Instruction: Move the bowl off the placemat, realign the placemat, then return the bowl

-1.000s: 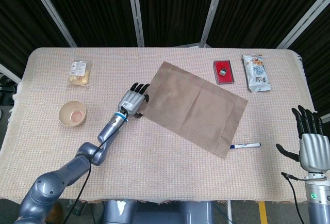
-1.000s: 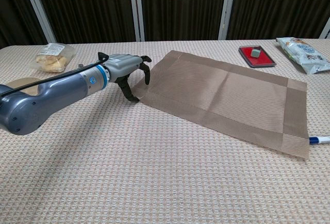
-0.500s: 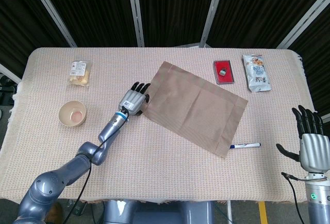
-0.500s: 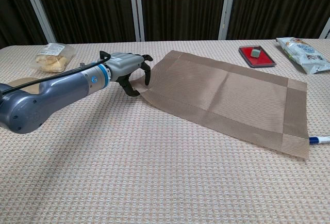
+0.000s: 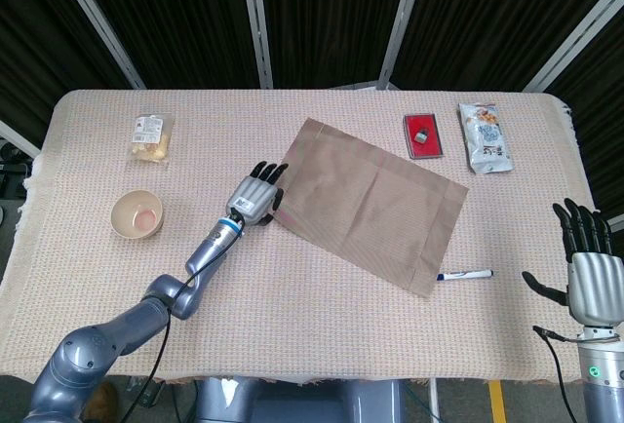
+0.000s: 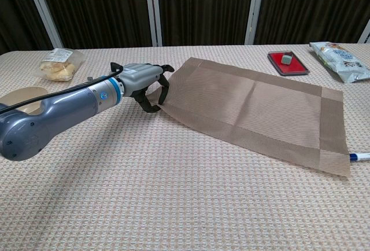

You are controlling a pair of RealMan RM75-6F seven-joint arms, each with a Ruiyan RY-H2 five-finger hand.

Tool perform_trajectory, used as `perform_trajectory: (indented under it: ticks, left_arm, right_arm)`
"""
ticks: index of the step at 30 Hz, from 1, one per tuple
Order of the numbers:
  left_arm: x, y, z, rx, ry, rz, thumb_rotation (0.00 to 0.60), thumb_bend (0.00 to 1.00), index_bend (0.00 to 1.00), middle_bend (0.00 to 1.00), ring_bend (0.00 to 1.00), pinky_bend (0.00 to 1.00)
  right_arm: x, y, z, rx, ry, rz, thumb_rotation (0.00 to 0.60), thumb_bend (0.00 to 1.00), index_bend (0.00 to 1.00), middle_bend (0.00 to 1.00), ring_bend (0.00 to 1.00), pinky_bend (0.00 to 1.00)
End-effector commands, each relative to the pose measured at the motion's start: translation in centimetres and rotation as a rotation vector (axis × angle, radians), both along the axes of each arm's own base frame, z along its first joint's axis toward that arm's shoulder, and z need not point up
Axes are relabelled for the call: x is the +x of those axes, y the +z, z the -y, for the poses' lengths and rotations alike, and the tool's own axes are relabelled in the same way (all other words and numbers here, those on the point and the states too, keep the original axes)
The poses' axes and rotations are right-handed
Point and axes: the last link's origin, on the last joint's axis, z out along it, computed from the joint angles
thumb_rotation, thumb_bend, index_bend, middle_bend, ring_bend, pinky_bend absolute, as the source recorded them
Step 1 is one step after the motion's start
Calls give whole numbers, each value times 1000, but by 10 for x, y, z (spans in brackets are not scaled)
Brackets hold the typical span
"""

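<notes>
Two robot hands show in the head view. The left hand [image 5: 255,192] reaches across the woven beige tablecloth [image 5: 292,316] to the near-left corner of the brown rectangular woven placemat [image 5: 370,199], which lies skewed on the cloth. In the chest view its dark fingers [image 6: 163,87] curl down over that corner, which is lifted slightly off the cloth and pinched. The right hand [image 5: 588,265] stands at the table's right edge, well apart from everything, fingers spread and holding nothing. A small cream bowl with a pinkish inside [image 5: 136,213] sits on the cloth to the left, off the placemat. Near the far edge lie a clear bag of snacks [image 5: 151,136], a flat red case [image 5: 424,135] and a white printed snack packet [image 5: 485,136]. One blue-tipped white pen [image 5: 464,274] lies just beside the placemat's near-right corner.
</notes>
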Motion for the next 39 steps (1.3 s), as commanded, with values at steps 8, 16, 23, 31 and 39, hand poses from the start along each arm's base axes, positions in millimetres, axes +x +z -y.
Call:
perform_trajectory:
  ticks: [8, 16, 23, 31, 39]
  left_arm:
    - [-10, 18, 21, -15, -35, 41, 600, 425, 623, 0, 0, 0]
    - [-15, 50, 64, -20, 1, 12, 600, 487, 624, 0, 0, 0]
    - [-9, 73, 110, -61, 27, -37, 600, 486, 623, 0, 0, 0]
    - [-10, 95, 161, -87, 4, -152, 600, 489, 625, 0, 0, 0]
    - [-24, 104, 193, -173, 29, -176, 600, 489, 625, 0, 0, 0]
  right_arm:
    - [4, 0, -3, 4, 21, 11, 600, 0, 18, 0, 0, 0]
    - [13, -2, -7, 11, 57, 18, 600, 0, 19, 0, 0, 0]
    - [26, -3, -14, 20, 109, 33, 600, 0, 19, 0, 0, 0]
    - [32, -1, -22, 13, 135, 31, 600, 0, 19, 0, 0, 0]
    - [31, 0, -26, 12, 131, 27, 600, 0, 19, 0, 0, 0]
